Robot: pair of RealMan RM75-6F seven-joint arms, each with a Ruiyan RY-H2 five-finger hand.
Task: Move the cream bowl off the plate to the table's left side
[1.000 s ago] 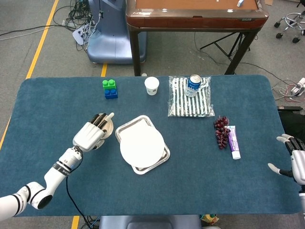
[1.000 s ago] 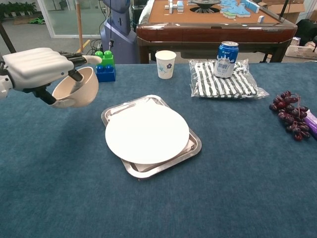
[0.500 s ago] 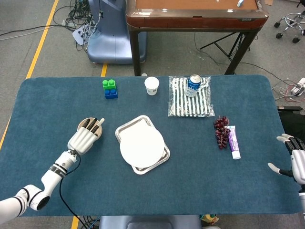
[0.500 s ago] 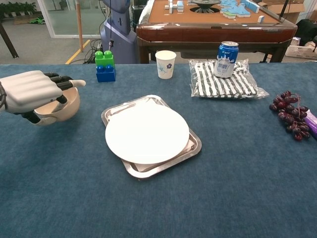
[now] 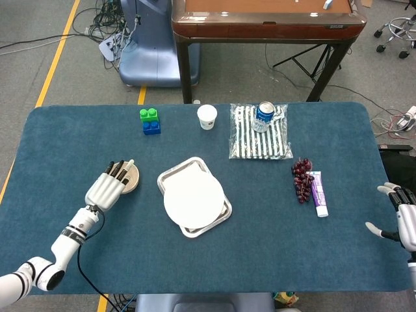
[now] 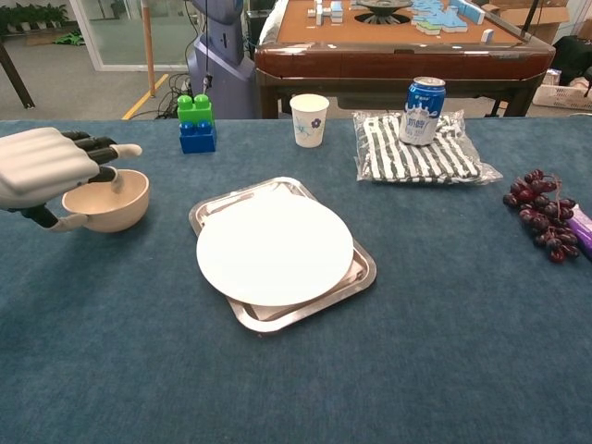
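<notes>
We see the cream bowl [image 6: 109, 200] sitting on the blue table [image 5: 78, 136], well left of the white plate [image 6: 275, 248] and off it. The plate lies on a metal tray [image 6: 356, 274] near the table's middle.

Left hand [image 6: 44, 166] is at the bowl: fingers [image 6: 100, 148] reach over the near-left rim, thumb looks to be under the outside wall. We read it as letting go of the rim, fingers opening. In the head view the same hand [image 5: 107, 186] covers the bowl's left part, and only the right part of the bowl [image 5: 132, 179] shows.

Right hand [image 5: 403, 220] is at the table's far right edge, partly cut off by the frame. Fingers apart, holding nothing.

Rest of the table:
- green and blue blocks [image 6: 196, 123] at the back left
- paper cup [image 6: 309, 119] at the back, near centre
- blue can [image 6: 423, 110] standing on a striped packet [image 6: 416, 157]
- purple grapes [image 6: 542, 216] on the right, with a purple tube [image 5: 318, 193] just beside them

Bowl and tray are apart, with bare cloth between them.
</notes>
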